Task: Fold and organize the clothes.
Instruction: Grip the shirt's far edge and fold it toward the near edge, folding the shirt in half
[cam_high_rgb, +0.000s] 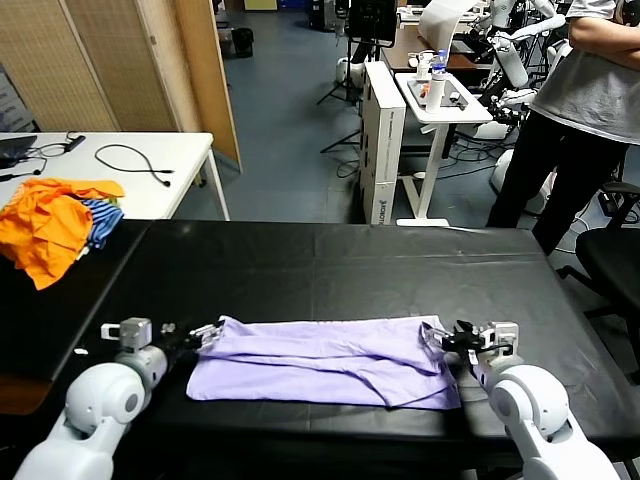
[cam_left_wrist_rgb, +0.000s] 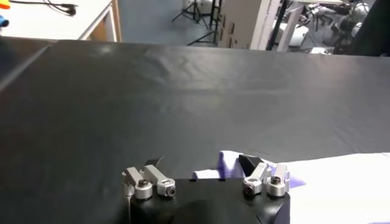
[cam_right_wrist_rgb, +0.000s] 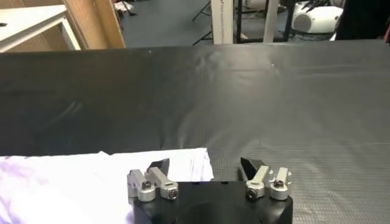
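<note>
- Left gripper at the left end of the T-shirt, low over the black tabletop; jaws spread wide, nothing held.
- Left wrist view: one fingertip sits on or just over the shirt's corner, the other fingertip over bare tabletop beside the cloth; no pinch visible.
- Right gripper at the right end of the shirt, also low; jaws wide apart, not clamped on anything.
- Right wrist view: one fingertip over the pale shirt edge, the other fingertip over bare black surface just past the edge; contact with the cloth, cannot tell.
- T-shirt: pale lavender, lying flat near the front edge of the tabletop, between the two grippers.
- It is folded lengthwise into a long band, layers overlapping with a diagonal fold line across the middle; a few soft creases, right end a bit lumpy.
- Only the plain side shows in the head view.
- Orange garments with a blue-striped cloth piled at the far left, well apart from the shirt.
- Person standing beyond the tabletop's far right corner.
</note>
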